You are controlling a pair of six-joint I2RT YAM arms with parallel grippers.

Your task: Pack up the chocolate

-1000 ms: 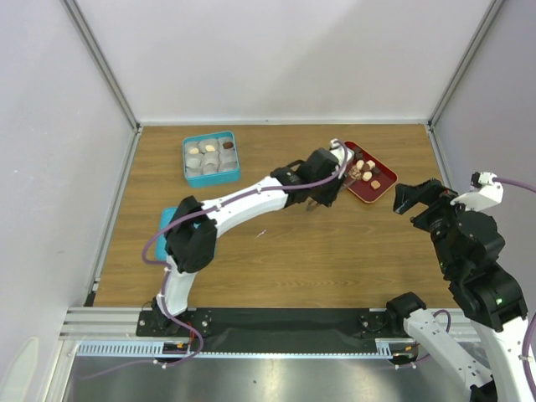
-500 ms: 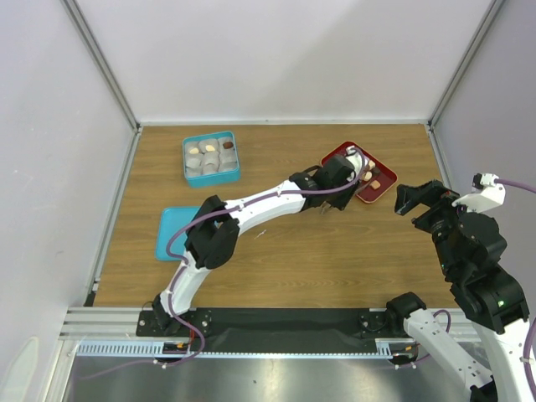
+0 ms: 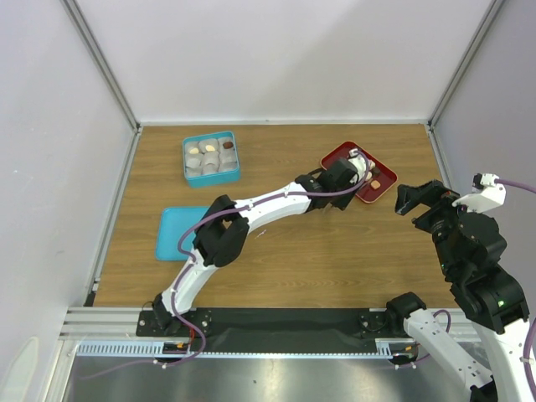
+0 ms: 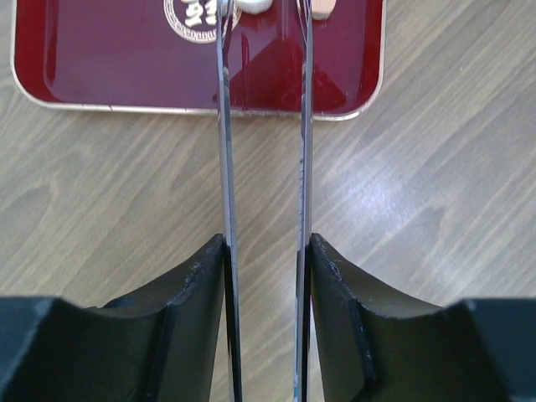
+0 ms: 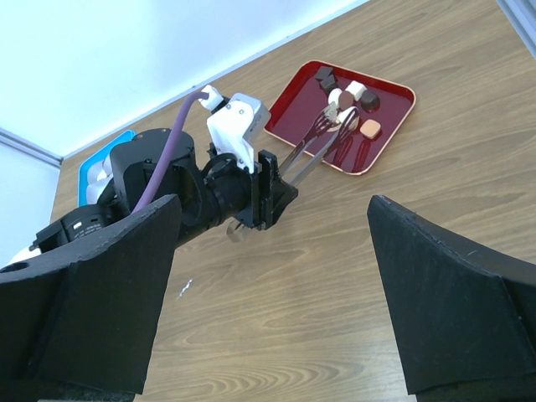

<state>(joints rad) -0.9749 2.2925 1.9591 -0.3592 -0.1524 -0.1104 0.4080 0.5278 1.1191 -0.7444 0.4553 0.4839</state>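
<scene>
Several small chocolates [image 5: 356,90], dark, tan and cream, lie on a red tray [image 3: 335,154] at the back right; the tray also shows in the left wrist view [image 4: 126,67]. My left gripper [image 4: 266,251] is shut on the long metal tongs [image 4: 222,126], whose slightly parted tips reach over the tray beside a cream piece [image 4: 251,7]. In the right wrist view the left gripper [image 5: 272,191] sits just short of the tray. My right gripper [image 3: 419,201] is open and empty, raised over the table's right side.
A teal box [image 3: 211,158] with paper cups, some holding sweets, stands at the back left. A flat teal lid [image 3: 177,232] lies left of the left arm. Grey walls close in the table on three sides.
My left arm has stretched further right and the tongs have settled over the red tray. The right arm has not moved.
</scene>
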